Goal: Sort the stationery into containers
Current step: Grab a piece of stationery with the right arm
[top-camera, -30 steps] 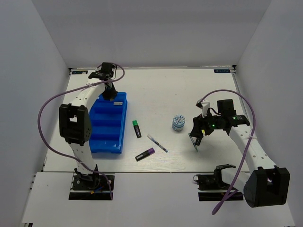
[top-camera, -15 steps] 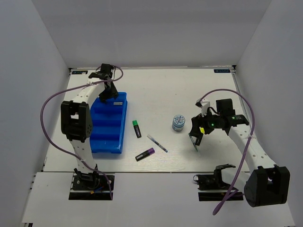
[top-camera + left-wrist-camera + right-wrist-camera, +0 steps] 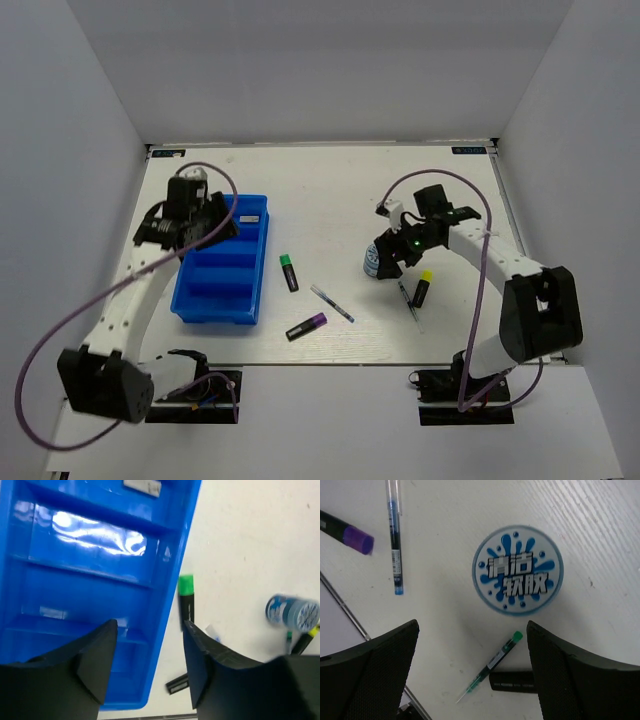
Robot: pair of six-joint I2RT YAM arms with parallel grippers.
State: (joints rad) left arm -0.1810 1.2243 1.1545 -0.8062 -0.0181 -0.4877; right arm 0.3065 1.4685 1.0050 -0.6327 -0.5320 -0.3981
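Tin (image 3: 518, 570) just ahead of wide-spread right pincer (image 3: 472, 672), thin pen (image 3: 491, 665) beside it.

Rectangular blue plastic compartment tray (image 3: 222, 265): left side of white table (image 3: 330, 190); small pale eraser (image 3: 250, 214) in its farthest compartment. Right of tray: green-capped black highlighter (image 3: 289, 272); nearer, thin clear pen (image 3: 332, 302), then purple-capped black highlighter (image 3: 306, 326). Farther right: round blue-white tin (image 3: 375, 263); just nearer it, yellow-capped black highlighter (image 3: 423, 289) and thin green-tipped pen (image 3: 410, 300).

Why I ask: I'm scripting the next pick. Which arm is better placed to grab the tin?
Right. The right arm holds its jaws open nearly over the tin; the left arm has its jaws over the tray, well away from it.
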